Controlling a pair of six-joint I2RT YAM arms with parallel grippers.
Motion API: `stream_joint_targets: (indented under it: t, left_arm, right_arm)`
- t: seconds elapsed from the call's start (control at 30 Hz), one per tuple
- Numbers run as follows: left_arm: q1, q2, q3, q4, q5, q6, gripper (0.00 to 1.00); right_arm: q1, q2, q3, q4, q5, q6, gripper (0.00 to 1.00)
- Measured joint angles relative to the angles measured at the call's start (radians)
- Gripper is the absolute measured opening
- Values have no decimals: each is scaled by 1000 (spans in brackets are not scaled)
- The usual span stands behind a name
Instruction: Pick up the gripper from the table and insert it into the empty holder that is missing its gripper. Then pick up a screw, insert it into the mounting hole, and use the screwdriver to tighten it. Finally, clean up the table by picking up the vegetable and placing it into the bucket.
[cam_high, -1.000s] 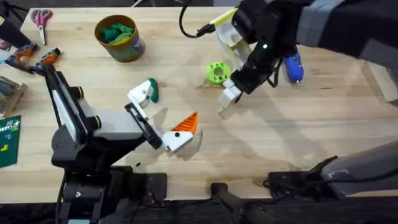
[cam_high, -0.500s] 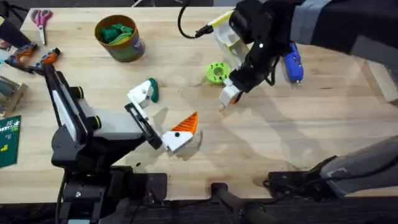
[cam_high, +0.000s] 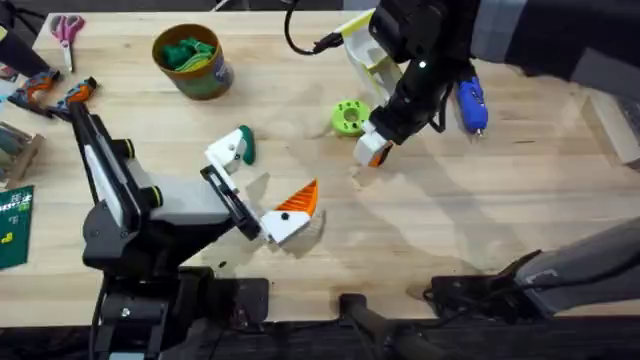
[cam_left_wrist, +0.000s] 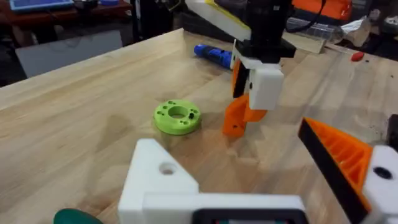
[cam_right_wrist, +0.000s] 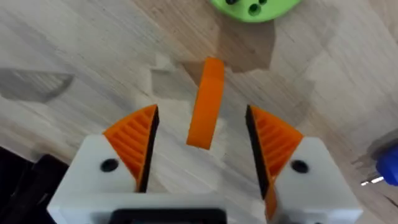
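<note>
The one small orange wedge-shaped plastic gripper (cam_right_wrist: 207, 102) is lying on the wooden table (cam_high: 450, 220) between the spread, untouching jaws of the right gripper (cam_right_wrist: 202, 146), while the left gripper (cam_high: 265, 190), one white holder (cam_left_wrist: 158, 177) bare, is sitting spread, holding nothing.

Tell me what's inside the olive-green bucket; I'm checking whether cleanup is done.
The bucket holds a crumpled green item filling most of its opening. What it is, and what lies beneath it, cannot be told. A dark green vegetable lies on the table.
</note>
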Motion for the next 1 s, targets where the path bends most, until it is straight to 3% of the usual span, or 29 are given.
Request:
stream_joint_targets:
  t: [0.13, 0.2, 0.33, 0.37, 0.7, 0.87, 1.0]
  left_arm:
    - [0, 0, 0, 0, 0, 0, 985]
    - [0, 0, 0, 0, 0, 0, 985]
    - [0, 0, 0, 0, 0, 0, 985]
    - [0, 0, 0, 0, 0, 0, 985]
    - [0, 0, 0, 0, 0, 0, 985]
    - [0, 0, 0, 0, 0, 0, 985]
    - [0, 0, 0, 0, 0, 0, 985]
  right_arm:
    - [0, 0, 0, 0, 1, 0, 773]
    - [0, 0, 0, 0, 1, -1, 672]
    - [0, 0, 0, -3, 4, -1, 100]
    - [0, 0, 1, -4, 4, 5, 29]
    - [-3, -23, 22, -41, 4, 27, 15]
    - [-4, -89, 128, -106, -3, 32, 15]
    - [-15, -144, 189, -118, -86, 35, 14]
